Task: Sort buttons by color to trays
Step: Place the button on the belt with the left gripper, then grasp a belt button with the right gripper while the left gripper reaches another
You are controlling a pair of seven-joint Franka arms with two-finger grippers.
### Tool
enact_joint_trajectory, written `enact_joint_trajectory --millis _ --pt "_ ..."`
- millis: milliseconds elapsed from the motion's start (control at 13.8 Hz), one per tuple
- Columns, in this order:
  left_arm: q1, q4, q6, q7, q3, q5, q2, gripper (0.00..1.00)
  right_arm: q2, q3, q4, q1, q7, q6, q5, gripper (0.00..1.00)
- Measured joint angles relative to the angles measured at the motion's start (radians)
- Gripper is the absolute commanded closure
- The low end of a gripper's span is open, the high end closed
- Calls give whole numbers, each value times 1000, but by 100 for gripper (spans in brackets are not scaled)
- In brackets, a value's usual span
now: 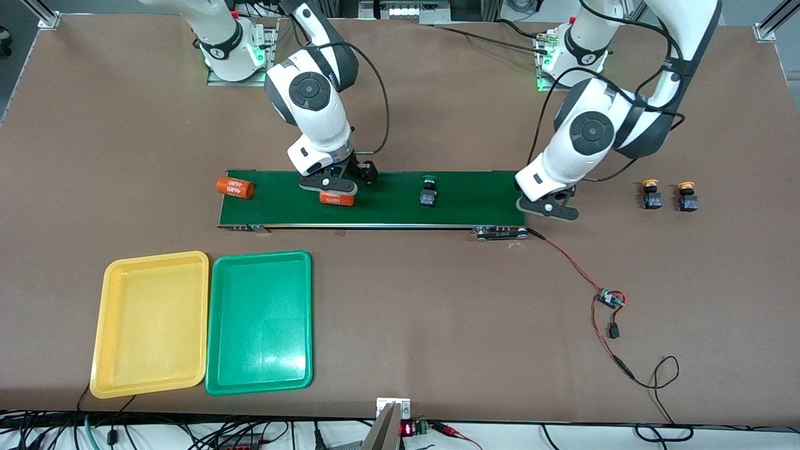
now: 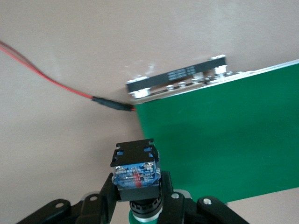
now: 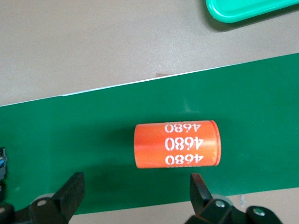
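My left gripper (image 2: 138,196) is shut on a button (image 2: 136,169) with a black body, blue marks and a green cap. It hangs over the table at the belt's end toward the left arm (image 1: 549,208). A second green button (image 1: 428,190) stands on the dark-green belt (image 1: 387,209). Two yellow-capped buttons (image 1: 651,195) (image 1: 686,197) stand on the table toward the left arm's end. My right gripper (image 1: 331,184) (image 3: 135,193) is open just above the belt, with nothing between its fingers. The yellow tray (image 1: 150,262) and green tray (image 1: 259,259) lie side by side, nearer the front camera than the belt.
An orange numbered cylinder (image 3: 176,144) (image 1: 337,199) lies on the belt just past my right fingertips. Another orange cylinder (image 1: 235,187) lies at the belt's end toward the right arm. A red wire (image 1: 575,265) runs from the belt's motor end (image 2: 177,77) to a small board (image 1: 609,299).
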Motion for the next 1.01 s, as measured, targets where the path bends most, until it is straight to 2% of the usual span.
enact_joint_trajectory --millis 434,506,579,651,723,1013 --pt "-70 81 8 0 0 -96 119 97 3 0 0 0 0 0 0 0" --pt "-72 84 22 0 0 -96 131 90 3 0 0 0 0 0 0 0" --pt "-72 85 38 0 0 -96 141 62 3 0 0 0 0 0 0 0" --pt "-74 86 53 0 1 -96 149 8 3 0 0 0 0 0 0 0" --pt "-78 87 63 0 0 -96 154 0 3 0 0 0 0 0 0 0" --pt "-83 114 77 -1 4 -96 132 0 3 0 0 1 0 1 0 0"
